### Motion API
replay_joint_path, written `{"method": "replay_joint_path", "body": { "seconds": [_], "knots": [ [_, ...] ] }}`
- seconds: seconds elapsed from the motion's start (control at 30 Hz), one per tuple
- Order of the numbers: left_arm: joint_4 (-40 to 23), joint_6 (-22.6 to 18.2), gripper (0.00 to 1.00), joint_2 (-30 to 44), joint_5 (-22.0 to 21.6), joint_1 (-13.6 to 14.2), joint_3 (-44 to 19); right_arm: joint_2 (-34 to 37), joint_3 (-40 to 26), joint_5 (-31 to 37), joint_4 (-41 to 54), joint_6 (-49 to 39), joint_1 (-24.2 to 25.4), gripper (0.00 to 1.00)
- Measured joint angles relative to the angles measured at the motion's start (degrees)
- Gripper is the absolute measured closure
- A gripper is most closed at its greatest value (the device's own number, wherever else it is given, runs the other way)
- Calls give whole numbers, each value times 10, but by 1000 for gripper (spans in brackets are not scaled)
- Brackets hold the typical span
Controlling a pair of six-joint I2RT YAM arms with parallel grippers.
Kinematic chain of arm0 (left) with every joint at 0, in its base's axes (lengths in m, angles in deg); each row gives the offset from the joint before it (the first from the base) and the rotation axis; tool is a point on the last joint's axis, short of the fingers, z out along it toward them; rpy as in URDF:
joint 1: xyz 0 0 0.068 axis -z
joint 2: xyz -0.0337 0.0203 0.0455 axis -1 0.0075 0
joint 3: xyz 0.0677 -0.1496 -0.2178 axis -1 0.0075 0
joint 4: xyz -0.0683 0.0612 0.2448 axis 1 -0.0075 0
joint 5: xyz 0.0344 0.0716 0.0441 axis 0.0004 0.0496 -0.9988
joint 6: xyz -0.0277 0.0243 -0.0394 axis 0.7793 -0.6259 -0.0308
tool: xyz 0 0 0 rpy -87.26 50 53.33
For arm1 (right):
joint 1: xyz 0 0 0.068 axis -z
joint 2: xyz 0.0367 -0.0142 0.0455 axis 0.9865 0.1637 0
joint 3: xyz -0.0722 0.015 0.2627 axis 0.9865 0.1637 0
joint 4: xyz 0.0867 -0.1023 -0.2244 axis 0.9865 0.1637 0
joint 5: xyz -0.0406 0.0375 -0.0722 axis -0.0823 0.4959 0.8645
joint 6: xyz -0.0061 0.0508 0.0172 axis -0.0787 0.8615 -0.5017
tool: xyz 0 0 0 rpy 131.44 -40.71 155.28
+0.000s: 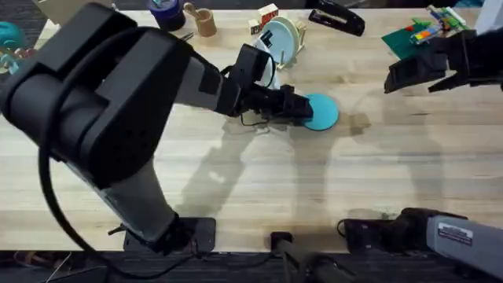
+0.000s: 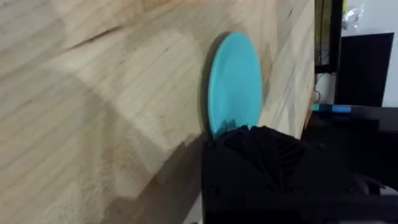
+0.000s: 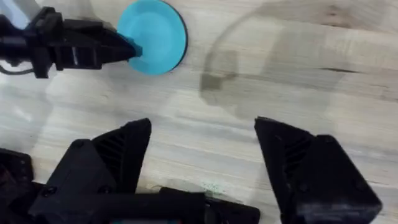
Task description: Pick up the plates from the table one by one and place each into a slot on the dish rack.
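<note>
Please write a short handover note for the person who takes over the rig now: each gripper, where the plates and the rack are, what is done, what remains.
Left gripper: at the left edge of the teal plate, fingers at its rim; whether it grips cannot be judged.
Right gripper: open, empty, above bare table at the right side, away from the plates.
Teal plate: lies flat on the table, near the middle.
Pale blue plate: stands upright in the dish rack at the far side, with a cream plate behind it.
Done: pale blue plate racked.
Left: lift the teal plate and put it into a free slot.
</note>
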Motion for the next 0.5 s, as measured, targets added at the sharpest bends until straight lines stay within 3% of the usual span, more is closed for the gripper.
{"method": "replay_joint_path", "body": {
  "seconds": [0.5],
  "knots": [
    [20, 41, 960, 22, 16, -2, -5, 0, 0, 0, 0, 0, 0, 5]
  ]
}}
